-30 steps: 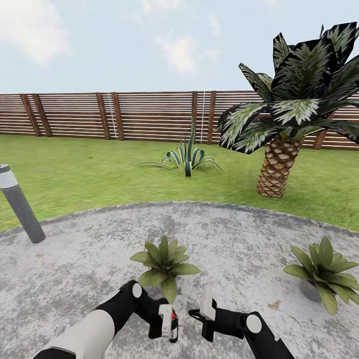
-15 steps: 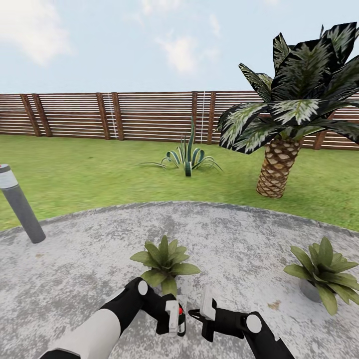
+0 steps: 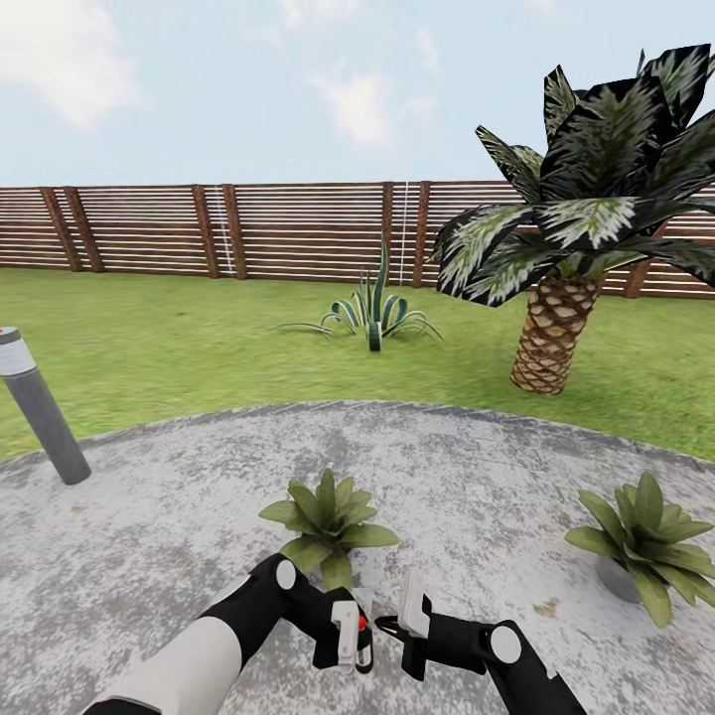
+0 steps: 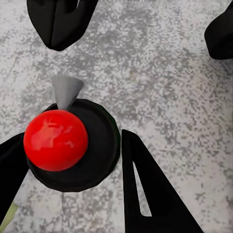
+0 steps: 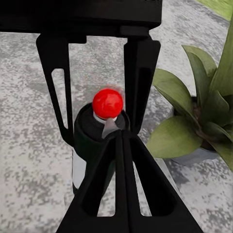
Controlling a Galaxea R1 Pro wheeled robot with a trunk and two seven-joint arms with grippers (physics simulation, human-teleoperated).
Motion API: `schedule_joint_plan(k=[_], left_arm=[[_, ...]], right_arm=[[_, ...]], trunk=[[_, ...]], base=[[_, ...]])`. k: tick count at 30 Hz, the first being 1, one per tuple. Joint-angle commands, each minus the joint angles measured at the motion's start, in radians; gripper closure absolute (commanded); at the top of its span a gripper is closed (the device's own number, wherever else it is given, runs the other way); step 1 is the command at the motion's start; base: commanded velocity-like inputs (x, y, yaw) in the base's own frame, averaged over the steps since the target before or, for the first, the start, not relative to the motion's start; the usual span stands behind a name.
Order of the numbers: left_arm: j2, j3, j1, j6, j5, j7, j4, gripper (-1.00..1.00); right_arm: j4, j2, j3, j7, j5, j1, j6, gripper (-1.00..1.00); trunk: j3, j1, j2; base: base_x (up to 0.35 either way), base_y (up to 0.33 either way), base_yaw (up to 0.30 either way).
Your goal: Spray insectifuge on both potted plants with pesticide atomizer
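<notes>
The pesticide atomizer (image 3: 364,645), a dark green bottle with a red button on top, is held upright low over the stone patio (image 3: 477,467) by my left gripper (image 3: 354,634), which is shut on it. In the left wrist view the atomizer's cap (image 4: 97,145) sits between the left gripper (image 4: 73,160) fingers. My right gripper (image 3: 409,614) is shut on nothing, just right of the bottle. Its joined fingers (image 5: 104,189) point at the atomizer (image 5: 92,141). One potted plant (image 3: 328,518) stands just beyond the bottle and shows as leaves (image 5: 204,111) beside it. The other potted plant (image 3: 645,541) is at the right.
A grey bollard lamp (image 3: 38,407) stands at the patio's left edge. On the lawn (image 3: 179,348) beyond are a striped agave (image 3: 375,316) and a palm (image 3: 552,333). A brown slat fence (image 3: 248,233) closes the back.
My left gripper has carried the atomizer to the right, closer to the right gripper, mostly in the first half second. The right arm and the plants have not moved.
</notes>
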Motion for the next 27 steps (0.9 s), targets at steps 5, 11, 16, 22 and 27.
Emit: schedule_joint_plan(k=[5, 11, 16, 22, 27], left_arm=[[0.0, 0.0, 0.001, -0.006, -0.006, -0.001, -0.001, 1.0], [0.0, 0.0, 0.003, -0.006, -0.004, 0.0, 0.003, 1.0], [0.0, 0.0, 0.002, -0.005, -0.004, 0.0, 0.005, 1.0], [0.0, 0.0, 0.001, -0.004, -0.003, 0.001, 0.005, 1.0], [0.0, 0.0, 0.001, -0.004, 0.04, 0.003, 0.005, 1.0]], right_arm=[[-0.001, 0.0, -0.001, 0.001, 0.008, 0.0, -0.005, 1.0], [-0.001, 0.0, -0.001, 0.001, 0.008, 0.0, -0.005, 1.0], [-0.001, 0.0, -0.001, 0.001, 0.007, -0.001, -0.005, 1.0], [-0.001, 0.0, -0.001, 0.001, 0.007, -0.001, -0.005, 1.0], [-0.002, 0.001, -0.001, 0.001, 0.007, -0.001, -0.005, 1.0]], trunk=[[-0.001, 0.0, 0.0], [-0.001, 0.0, 0.0], [-0.001, 0.0, 0.0], [-0.001, 0.0, 0.0], [-0.001, 0.0, 0.0]], base=[[0.0, 0.0, 0.0], [0.0, 0.0, 0.0], [0.0, 0.0, 0.0], [0.0, 0.0, 0.0], [0.0, 0.0, 0.0]])
